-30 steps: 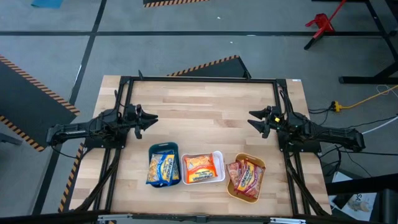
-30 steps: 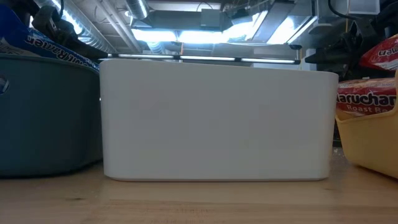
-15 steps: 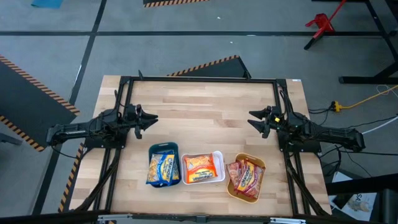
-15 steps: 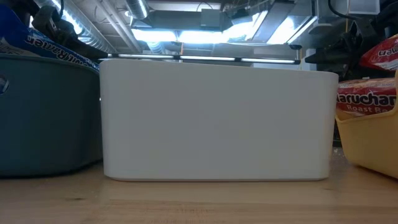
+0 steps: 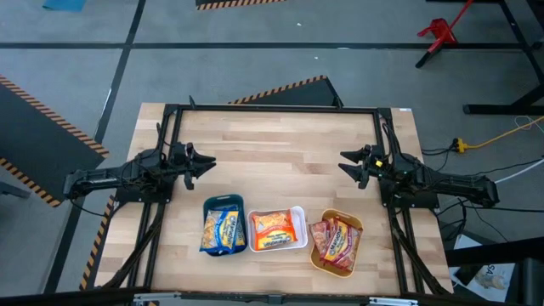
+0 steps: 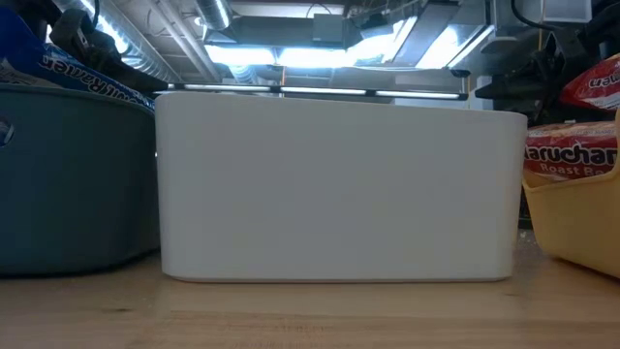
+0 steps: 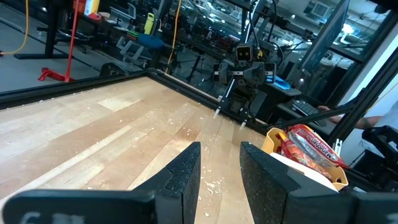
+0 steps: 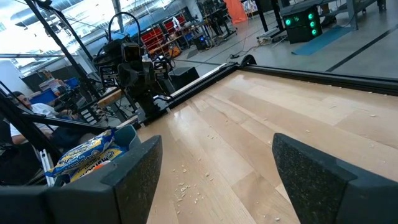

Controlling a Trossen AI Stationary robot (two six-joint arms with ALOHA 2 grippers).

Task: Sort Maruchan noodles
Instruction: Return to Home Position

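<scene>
Fingers first: your left gripper (image 5: 209, 161) shows just a narrow gap between its fingers (image 7: 183, 180), your right gripper (image 5: 343, 163) is spread wide, and both are holding nothing. The noodles sit well apart from either: blue noodle packs (image 5: 223, 229) in the teal bin (image 5: 223, 200), orange noodle packs (image 5: 273, 227) in the white bin (image 5: 276, 210), red noodle packs (image 5: 337, 240) in the yellow bin (image 5: 325, 266). The bins stand in a row on the wooden table (image 5: 280, 144), with workshop clutter beyond.
</scene>
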